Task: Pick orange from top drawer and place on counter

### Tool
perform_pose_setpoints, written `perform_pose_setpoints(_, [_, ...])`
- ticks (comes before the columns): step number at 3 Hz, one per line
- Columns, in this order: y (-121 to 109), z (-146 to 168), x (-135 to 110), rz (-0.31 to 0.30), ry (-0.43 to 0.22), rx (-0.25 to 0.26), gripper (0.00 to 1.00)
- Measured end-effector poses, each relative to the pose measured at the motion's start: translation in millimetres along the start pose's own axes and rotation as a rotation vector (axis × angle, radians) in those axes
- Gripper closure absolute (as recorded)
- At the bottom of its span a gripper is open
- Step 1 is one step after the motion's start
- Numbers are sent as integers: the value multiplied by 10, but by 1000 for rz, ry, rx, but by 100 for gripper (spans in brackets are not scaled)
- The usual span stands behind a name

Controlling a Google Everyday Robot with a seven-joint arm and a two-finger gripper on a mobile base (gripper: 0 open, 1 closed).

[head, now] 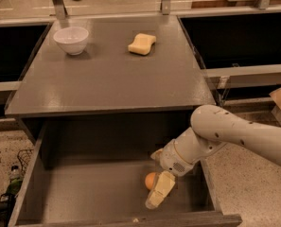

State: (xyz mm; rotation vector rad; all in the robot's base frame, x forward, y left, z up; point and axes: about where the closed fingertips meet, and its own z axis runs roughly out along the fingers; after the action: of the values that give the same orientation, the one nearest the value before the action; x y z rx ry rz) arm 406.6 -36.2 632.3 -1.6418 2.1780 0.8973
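— What sits far back and left of the gripper (157,196)?
— A white bowl (71,39), then a sponge (142,43), both on the counter (107,82).
— And the orange (150,179)?
— Just at its left side, in the top drawer (83,200). The gripper is open, not gripping it.

We're looking at the bench (107,79), dark grey and flat, and it carries two things towards its far edge: a white bowl (71,40) at the far left and a pale yellow sponge (142,43) nearer the middle, well apart from each other. Under the bench's front edge the drawer (83,193) stands open towards us. On its bare bottom, right of centre and near the front, lies the orange (151,179). The jaws are down inside the drawer, just beside the orange on its right.
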Motion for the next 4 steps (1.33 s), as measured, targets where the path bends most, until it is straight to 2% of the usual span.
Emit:
perform_pose_setpoints(1, [1,4,5,0,-2,-2,0])
perform_pose_setpoints(2, [32,49,79,-1,-28,-25,0])
perform_pose_setpoints(4, [-15,153,154,27,-30,-2,0])
